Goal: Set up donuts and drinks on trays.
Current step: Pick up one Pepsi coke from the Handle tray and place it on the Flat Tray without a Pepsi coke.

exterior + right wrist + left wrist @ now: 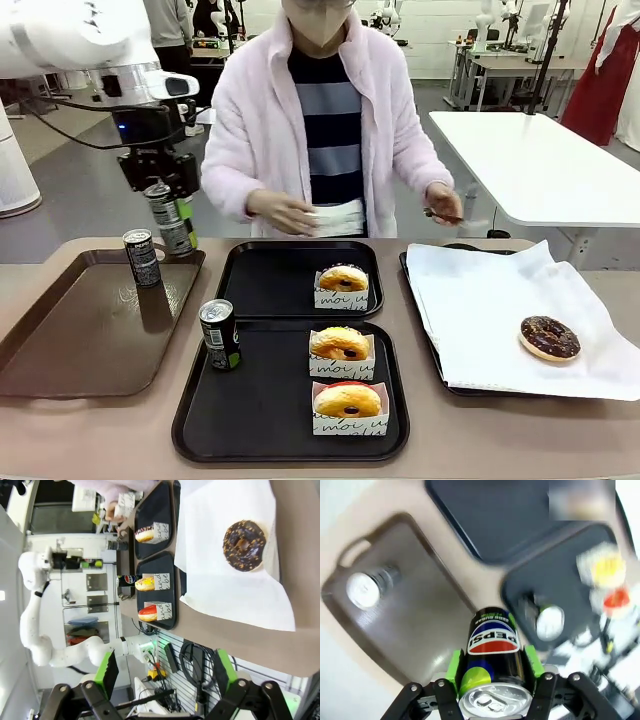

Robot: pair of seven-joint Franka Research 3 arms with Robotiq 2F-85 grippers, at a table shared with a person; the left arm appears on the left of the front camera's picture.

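Tan table (90, 440) in a bright lab, with a person (325, 130) standing at its far side.
At upper left, the left gripper (172, 222) is clamped on a raised can (493, 642) by the brown tray (60, 340). The right gripper (166, 670) has its fingers apart and empty. Three sleeved donuts (347, 400) sit on two black trays (260, 410).

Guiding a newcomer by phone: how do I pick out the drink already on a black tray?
Of the two black trays mid-table, take the nearer tray, with two sleeved donuts. The can stands upright at its left edge. A second can stands on the brown tray; a third can hangs in the left gripper.
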